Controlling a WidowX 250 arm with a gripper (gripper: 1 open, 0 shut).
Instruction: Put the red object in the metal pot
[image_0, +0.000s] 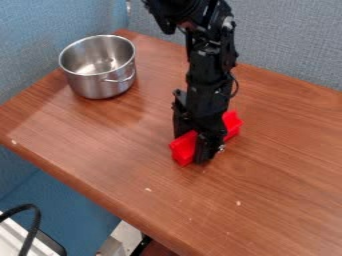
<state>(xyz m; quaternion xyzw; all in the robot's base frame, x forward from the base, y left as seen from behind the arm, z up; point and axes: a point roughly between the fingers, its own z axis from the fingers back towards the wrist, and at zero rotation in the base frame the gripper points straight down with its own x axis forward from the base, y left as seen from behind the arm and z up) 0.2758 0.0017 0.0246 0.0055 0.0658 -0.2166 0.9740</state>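
Note:
The red object (183, 150) is a short red bar lying on the wooden table (94, 135) right of centre, its two ends sticking out on either side of my fingers. My gripper (203, 150) points straight down over it, its black fingers shut on the bar's middle. I cannot tell whether the bar rests on the table or hangs just above it. The metal pot (100, 66) stands upright and empty at the table's far left corner, well apart from the gripper.
A blue wall (40, 25) runs behind the table. The table's front-left edge (67, 180) drops off, and beyond it a black cable (20, 215) arches over a white object. Bare wood lies between the pot and the gripper.

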